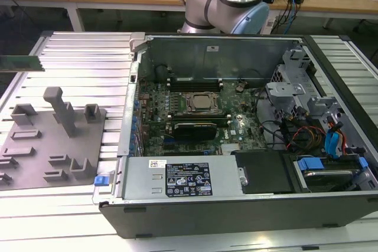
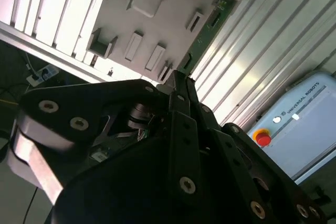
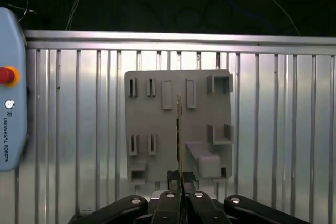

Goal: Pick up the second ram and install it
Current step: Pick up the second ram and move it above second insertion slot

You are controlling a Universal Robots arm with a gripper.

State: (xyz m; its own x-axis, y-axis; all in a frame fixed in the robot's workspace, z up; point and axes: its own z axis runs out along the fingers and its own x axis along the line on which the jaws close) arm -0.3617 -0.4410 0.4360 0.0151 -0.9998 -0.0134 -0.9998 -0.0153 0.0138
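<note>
**Memory stick in the gripper, well apart from the computer**

The gripper [image 3: 181, 176] is closed narrow near the middle of the second ram [image 3: 179, 129]. In the first wrist view the stick runs edge-on, straight out from the fingertips, over the grey fixture plate [image 3: 197, 124]. In the second wrist view the same green stick [image 2: 207, 30] reaches away from the gripper [image 2: 176, 80] across the plate [image 2: 173, 3]. In the exterior view the stick [image 1: 22, 63] hangs level at the view's left edge, above the ribbed counter [image 1: 82, 57] and apparently clear of the plate [image 1: 38, 149]. The open computer case [image 1: 177, 205], with its motherboard [image 1: 242, 125] and processor socket [image 1: 201, 103], lies well apart, toward the view's right.

The risks I see:
- Because only the middle is held, the free lengths could swing or tilt in the jaws.
- A tilted stick would meet its slot askew and jam or bend.
- On the way in, the case wall could catch a free end.
</note>
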